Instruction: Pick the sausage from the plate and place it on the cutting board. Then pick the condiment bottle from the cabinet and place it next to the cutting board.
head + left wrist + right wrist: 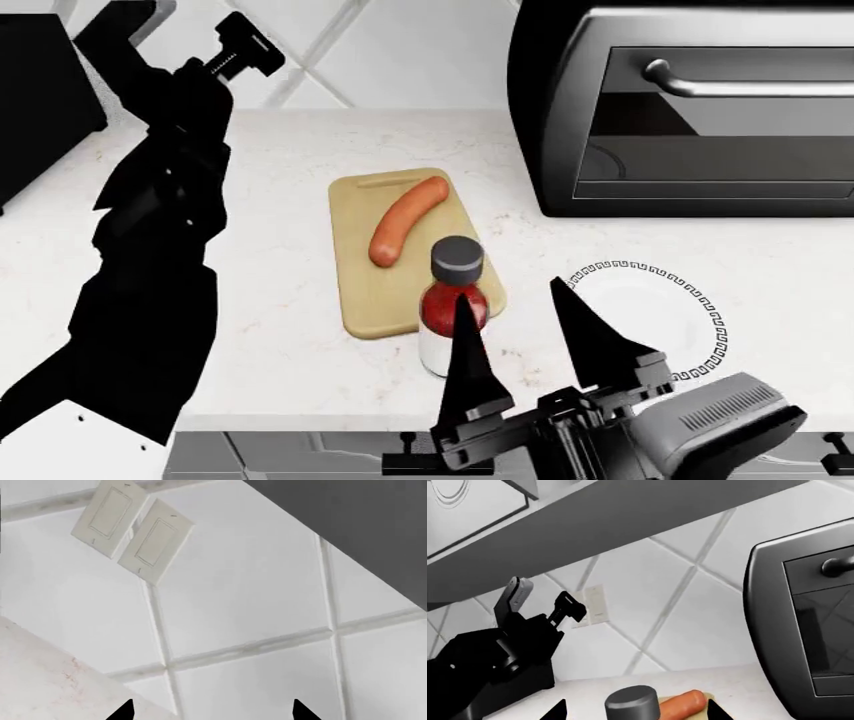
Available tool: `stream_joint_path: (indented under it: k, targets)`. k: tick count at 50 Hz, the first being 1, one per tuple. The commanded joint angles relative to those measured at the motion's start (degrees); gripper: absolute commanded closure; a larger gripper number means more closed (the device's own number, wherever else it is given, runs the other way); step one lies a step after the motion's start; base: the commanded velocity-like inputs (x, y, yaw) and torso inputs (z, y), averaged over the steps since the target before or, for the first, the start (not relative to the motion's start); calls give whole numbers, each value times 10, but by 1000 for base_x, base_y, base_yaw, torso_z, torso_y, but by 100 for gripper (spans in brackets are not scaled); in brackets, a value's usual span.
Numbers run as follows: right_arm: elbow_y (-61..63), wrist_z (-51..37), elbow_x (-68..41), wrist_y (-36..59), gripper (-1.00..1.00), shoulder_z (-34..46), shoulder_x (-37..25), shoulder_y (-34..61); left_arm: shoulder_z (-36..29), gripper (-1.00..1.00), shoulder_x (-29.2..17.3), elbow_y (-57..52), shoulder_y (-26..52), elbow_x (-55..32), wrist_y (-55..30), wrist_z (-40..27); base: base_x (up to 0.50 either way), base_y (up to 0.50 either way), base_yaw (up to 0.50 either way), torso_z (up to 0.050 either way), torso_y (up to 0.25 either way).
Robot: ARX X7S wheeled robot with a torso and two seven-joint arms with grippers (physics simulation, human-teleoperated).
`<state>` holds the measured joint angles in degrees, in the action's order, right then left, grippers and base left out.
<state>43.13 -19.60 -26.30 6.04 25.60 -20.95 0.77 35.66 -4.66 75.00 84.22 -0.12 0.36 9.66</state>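
right gripper (527,315) jaws apart, straddling nothing, just right of condiment bottle (451,305) | condiment bottle upright on worktop (280,330) at cutting board's (387,285) near right corner | plate (667,320) bare, right of bottle | sausage (407,220) lying on board | left gripper (247,52) raised by tiled wall, jaws apart

Right gripper (527,325): left finger covers part of the condiment bottle (451,300), label unreadable; body cut off by the head view's lower edge. Plate (694,310): near rim hidden behind the right finger and wrist housing. Right wrist view: only the bottle's cap and one end of the sausage (684,702) show between the fingertips, rest cut off. Left gripper (247,50): jaws plainly apart.
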Motion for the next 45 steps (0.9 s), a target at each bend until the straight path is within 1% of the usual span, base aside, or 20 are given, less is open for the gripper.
stream_joint_path:
  k: [1, 2, 3, 4, 5, 6, 8, 15, 18, 20, 22, 26, 33, 45]
  targets:
    - [33, -9, -17, -8, -100, -24, -22, -12, -8, -100, 9, -1, 47, -9, 12, 59, 0, 0, 0, 0, 0]
    - [35, -11, -19, -8, -100, -27, -24, -12, -10, -100, 9, -7, 49, -7, 11, 61, 0, 0, 0, 0, 0]
    - [38, -11, -23, -9, -100, -31, -27, -13, -14, -100, 19, -56, 36, -5, -17, 62, 0, 0, 0, 0, 0]
    - [39, -12, -27, -10, -100, -35, -30, -13, -16, -100, 35, -136, 13, -7, -66, 63, 0, 0, 0, 0, 0]
    - [42, -14, -32, -10, -100, -40, -33, -13, -32, -100, 46, -213, -9, -22, -115, 59, 0, 0, 0, 0, 0]
    - [45, -15, -37, -9, -100, -45, -37, -13, -66, -100, 46, -276, -31, -57, -154, 46, 0, 0, 0, 0, 0]
    - [51, -18, -43, -7, -100, -52, -43, -12, -103, -100, 45, -357, -59, -94, -206, 26, 0, 0, 0, 0, 0]
    - [65, -27, -58, -2, -100, -68, -57, -11, -177, -100, 40, -573, -142, -142, -327, -12, 0, 0, 0, 0, 0]
    - [66, -27, -60, -3, -100, -71, -60, -9, -198, -100, 38, -680, -190, -160, -370, -22, 0, 0, 0, 0, 0]
    - [69, -28, -64, -2, -100, -73, -62, -6, -206, -100, 34, -732, -216, -172, -391, -26, 0, 0, 0, 0, 0]
    - [71, -29, -67, -1, -100, -75, -63, -2, -207, -100, 30, -771, -236, -186, -414, -28, 0, 0, 0, 0, 0]
    - [74, -33, -72, -1, -100, -82, -67, 1, -221, -100, 17, -816, -263, -197, -443, -27, 0, 0, 0, 0, 0]
    - [75, -39, -93, -5, -100, -103, -76, 9, -233, -100, 6, -889, -304, -216, -472, -25, 0, 0, 0, 0, 0]
    - [76, -34, -137, -1, -100, -116, -93, 32, -194, -100, 8, -1022, -403, -276, -475, -20, 0, 0, 0, 0, 0]
